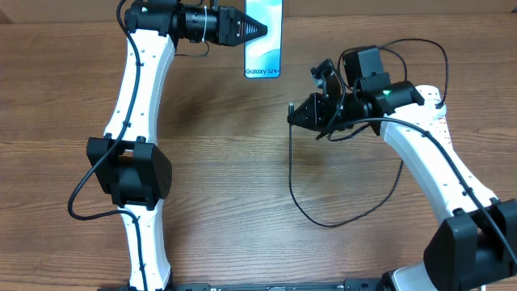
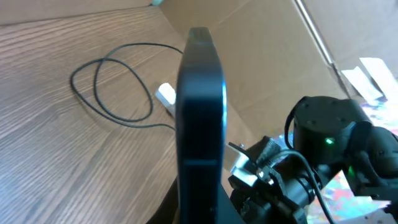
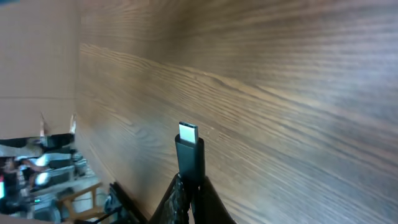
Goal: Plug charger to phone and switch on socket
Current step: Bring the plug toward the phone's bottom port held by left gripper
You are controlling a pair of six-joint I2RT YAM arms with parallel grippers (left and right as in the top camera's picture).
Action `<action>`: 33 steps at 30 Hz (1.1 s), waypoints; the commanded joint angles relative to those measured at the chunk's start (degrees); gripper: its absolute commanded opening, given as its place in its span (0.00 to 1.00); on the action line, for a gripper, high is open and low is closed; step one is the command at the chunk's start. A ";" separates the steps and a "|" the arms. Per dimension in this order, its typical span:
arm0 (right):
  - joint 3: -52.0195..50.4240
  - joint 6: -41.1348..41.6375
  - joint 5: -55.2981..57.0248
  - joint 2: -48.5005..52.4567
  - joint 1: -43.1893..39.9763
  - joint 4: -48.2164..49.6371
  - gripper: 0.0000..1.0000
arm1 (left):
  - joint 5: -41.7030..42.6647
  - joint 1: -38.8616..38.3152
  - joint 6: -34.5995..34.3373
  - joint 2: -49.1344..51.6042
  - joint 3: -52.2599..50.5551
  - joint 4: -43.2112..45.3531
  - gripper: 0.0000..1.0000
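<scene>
My left gripper (image 1: 257, 30) is shut on the phone (image 1: 263, 40) and holds it at the far edge of the table, its light blue screen up. In the left wrist view the phone (image 2: 199, 112) shows edge-on and dark. My right gripper (image 1: 297, 113) is shut on the charger's connector end (image 3: 189, 155), with the metal tip sticking out past the fingers (image 3: 191, 183). It is right of and below the phone, apart from it. The thin black charger cable (image 1: 292, 178) hangs from it and loops over the table. The socket is out of view.
The cable loop (image 2: 112, 87) lies on the wooden table (image 1: 226, 186) and ends by a small white object (image 2: 166, 94). Brown cardboard (image 2: 267, 43) stands behind the table. My right arm (image 2: 323, 143) shows close to the phone in the left wrist view.
</scene>
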 commanded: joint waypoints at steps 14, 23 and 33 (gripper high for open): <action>9.60 2.12 11.96 -1.68 7.72 2.99 0.04 | 9.33 -0.50 -0.26 -0.66 0.57 -3.23 0.04; 9.60 3.13 11.96 -1.68 9.57 2.80 0.04 | 10.12 -0.48 -0.26 -0.68 0.57 -2.47 0.04; 9.60 3.28 12.13 -1.68 9.62 4.33 0.04 | 10.05 -0.70 -0.24 -0.68 0.57 -2.08 0.04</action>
